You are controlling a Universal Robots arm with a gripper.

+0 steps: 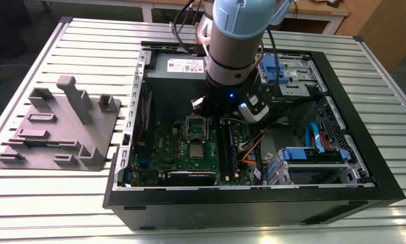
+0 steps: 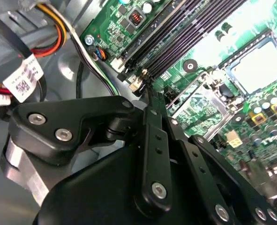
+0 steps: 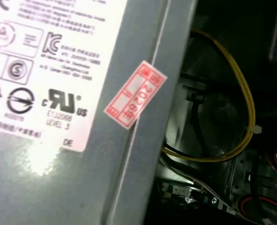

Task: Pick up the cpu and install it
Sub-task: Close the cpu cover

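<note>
On the exterior view's left a grey fixture tray [image 1: 54, 127] sits on the slatted tabletop [image 1: 54, 203], beside the open computer case [image 1: 257, 203]. On the green board inside, the cpu [image 1: 197, 150] [image 2: 258, 70] lies flat, seemingly already in its socket. The retention frame [image 1: 197, 124] [image 2: 199, 101] just beside it stands open, so clamping appears undone. The pincer [image 2: 146, 91] hangs near that frame, closed, apparently empty.

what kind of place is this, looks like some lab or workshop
Most likely a robotics lab or test bench: a robot arm reaches into an open computer case lying on a slatted metal table, with a grey parts fixture beside it and wooden furniture behind.
</note>
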